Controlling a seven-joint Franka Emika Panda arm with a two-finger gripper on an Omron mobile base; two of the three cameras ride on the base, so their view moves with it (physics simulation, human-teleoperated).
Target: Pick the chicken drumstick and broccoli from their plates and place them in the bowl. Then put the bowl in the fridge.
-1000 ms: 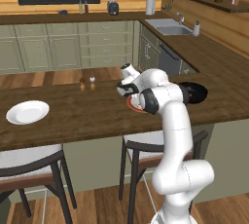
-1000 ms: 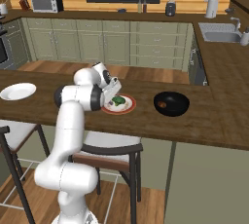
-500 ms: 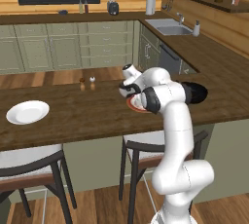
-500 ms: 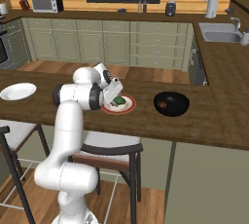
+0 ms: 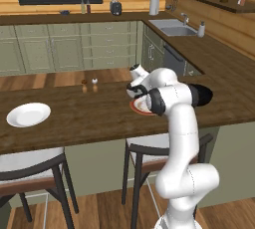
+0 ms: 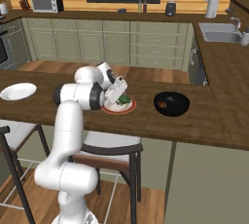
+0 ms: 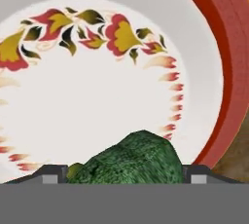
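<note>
- Little has changed since a second ago: your arm has stayed bent over the red-rimmed plate [image 6: 127,107], the hand moving only slightly toward the bowl, and the broccoli has shifted with it.
- Nearest you, the gripper [image 6: 119,93] hangs low over that plate, close to the counter's front edge, roughly midway along it.
- Your hand view puts the broccoli [image 7: 131,162] right between the two fingertips [image 7: 51,173], one on each side of it, so it lies dead ahead of the gripper and not off to a side.
- You can see the jaws closed against the floret, and it looks gripped.
- The broccoli is lumpy rather than long, so no axis needs matching; my judgement is that lifting it is all the next move asks.
- Once you lift it, the bowl [image 6: 171,103] lies farther toward the counter's right end, near the plate but apart from it, with a small reddish piece inside, probably the drumstick [image 6: 163,104].
- Far at the counter's left end sits the white plate [image 5: 28,114], bare.
</note>
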